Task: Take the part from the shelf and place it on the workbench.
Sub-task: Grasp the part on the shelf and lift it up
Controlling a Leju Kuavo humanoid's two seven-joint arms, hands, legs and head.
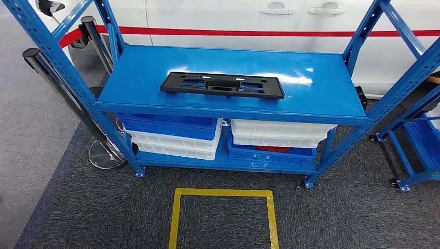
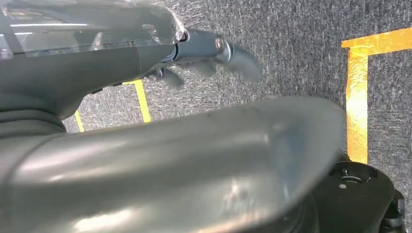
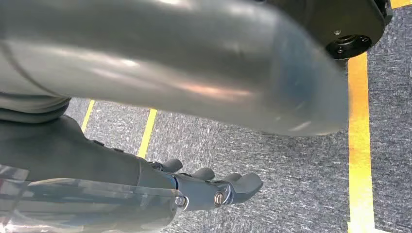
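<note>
1. Grey carpet runs under a blue rack (image 1: 363, 111), with a white car body carrying a red stripe (image 1: 270, 32) behind it and a yellow tape square (image 1: 223, 193) on the floor in front of it.
2. Lying flat on the rack's top shelf, a little left of the middle and nearer the front edge than the back, is the part (image 1: 223, 85): a long, thin black plate with cut-outs along its length.
3. Judged by its look, the part is moulded plastic: light, fairly stiff along its length but liable to flex if lifted by one end, and smooth enough to slip.
4. Its flat lie leaves little to get fingers under; the two short ends or the long front edge seem the best places to hold, ideally one hand at each end to keep it level.
5. Under the top shelf, white and blue bins (image 1: 171, 136) are stacked on the rack's lower level.
6. The left hand (image 2: 214, 56) hangs over the carpet, fingers loosely spread and holding nothing.
7. The right hand (image 3: 214, 187) likewise hangs over the carpet, fingers apart and empty.
8. No brand, label or readable writing shows on the part, rack or bins.
</note>
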